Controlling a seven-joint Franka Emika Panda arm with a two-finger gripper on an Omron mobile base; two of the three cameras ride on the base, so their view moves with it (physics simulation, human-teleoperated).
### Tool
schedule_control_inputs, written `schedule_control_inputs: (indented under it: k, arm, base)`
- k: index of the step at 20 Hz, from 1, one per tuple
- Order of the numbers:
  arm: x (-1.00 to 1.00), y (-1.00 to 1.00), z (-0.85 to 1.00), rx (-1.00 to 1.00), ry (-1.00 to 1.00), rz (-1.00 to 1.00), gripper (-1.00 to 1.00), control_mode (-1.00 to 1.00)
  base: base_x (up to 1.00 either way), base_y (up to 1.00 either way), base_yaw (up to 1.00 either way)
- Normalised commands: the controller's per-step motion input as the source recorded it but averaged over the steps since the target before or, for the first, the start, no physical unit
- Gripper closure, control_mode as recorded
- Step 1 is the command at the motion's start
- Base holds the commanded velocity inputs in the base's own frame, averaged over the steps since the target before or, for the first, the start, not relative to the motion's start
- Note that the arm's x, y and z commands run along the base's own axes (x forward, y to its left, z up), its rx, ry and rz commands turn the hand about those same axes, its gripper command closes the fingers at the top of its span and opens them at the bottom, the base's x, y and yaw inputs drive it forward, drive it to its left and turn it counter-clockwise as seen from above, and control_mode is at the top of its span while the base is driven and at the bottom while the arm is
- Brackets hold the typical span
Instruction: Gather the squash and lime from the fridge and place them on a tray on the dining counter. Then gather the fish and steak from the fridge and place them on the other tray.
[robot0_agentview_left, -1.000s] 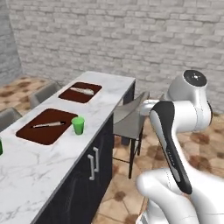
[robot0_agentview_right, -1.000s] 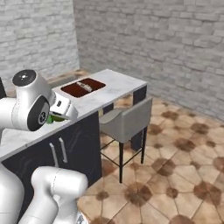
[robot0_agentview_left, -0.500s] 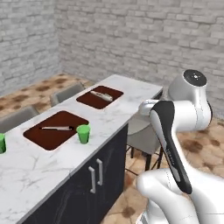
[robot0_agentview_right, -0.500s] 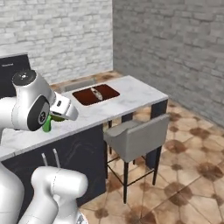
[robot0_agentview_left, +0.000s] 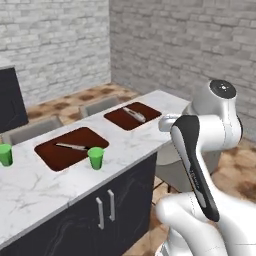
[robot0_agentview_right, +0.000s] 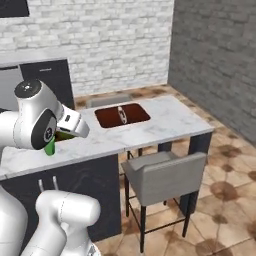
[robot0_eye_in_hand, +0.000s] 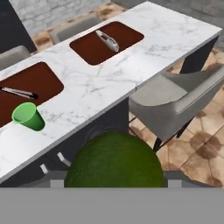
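The end effector (robot0_eye_in_hand: 114, 186) grips a green lime (robot0_eye_in_hand: 114, 162), held above the floor just beside the white marble counter (robot0_eye_in_hand: 100, 87). On the counter lie two dark red trays; the far tray (robot0_eye_in_hand: 105, 41) holds a silvery utensil (robot0_eye_in_hand: 107, 40), and a green cup (robot0_eye_in_hand: 28, 116) stands by the near tray (robot0_eye_in_hand: 26, 89).

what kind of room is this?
Looks like a home kitchen with a dining bar: a long white marble dining counter over dark cabinets, grey stools pulled up to it, and dark red trays and green cups set out. Brick walls, tiled floor.
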Motion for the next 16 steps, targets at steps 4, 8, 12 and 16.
schedule_control_inputs:
  k: [4, 8, 12, 16]
  arm:
    - [0.0, 0.0, 0.0, 0.0, 0.0, 0.0, 1.0, 1.0]
    - [0.0, 0.0, 0.0, 0.0, 0.0, 0.0, 1.0, 1.0]
    - [0.0, 0.0, 0.0, 0.0, 0.0, 0.0, 1.0, 1.0]
    - [0.0, 0.0, 0.0, 0.0, 0.0, 0.0, 1.0, 1.0]
  base:
    - [0.38, -0.43, 0.42]
    - [0.35, -0.46, 0.42]
    - [0.4, -0.41, 0.41]
    - [0.48, -0.35, 0.41]
